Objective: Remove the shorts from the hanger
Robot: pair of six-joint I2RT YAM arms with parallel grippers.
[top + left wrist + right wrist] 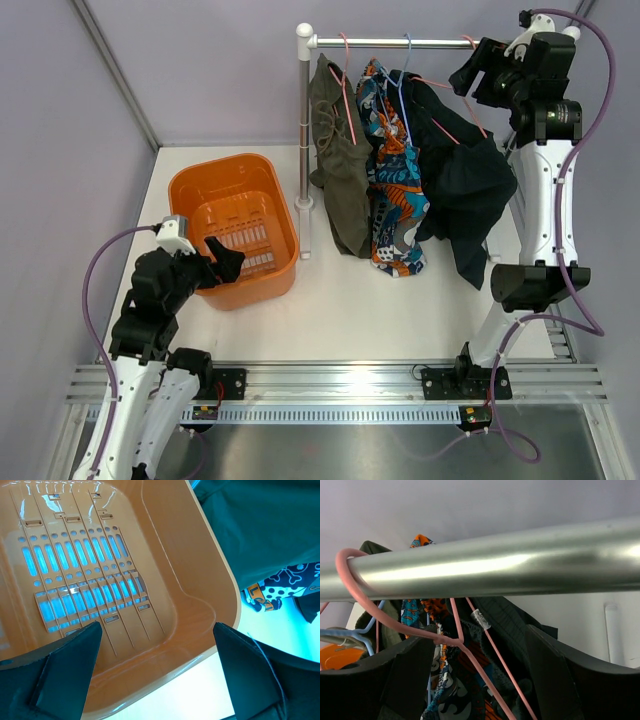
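Soft, light dark shorts hang from a pink hanger on the rail. The right end effector, spread, brackets its stiff wire neck, likely the surest hold. The left end effector is spread above the basket.

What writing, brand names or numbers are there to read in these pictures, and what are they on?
Nothing here reads clearly.
Patterned garment: orange letter-like shapes in its print, blurred and cut off, not readable.
White tag on the pink hanger's wire: too small to read.
Small sticker by the left arm's base: too small to read.
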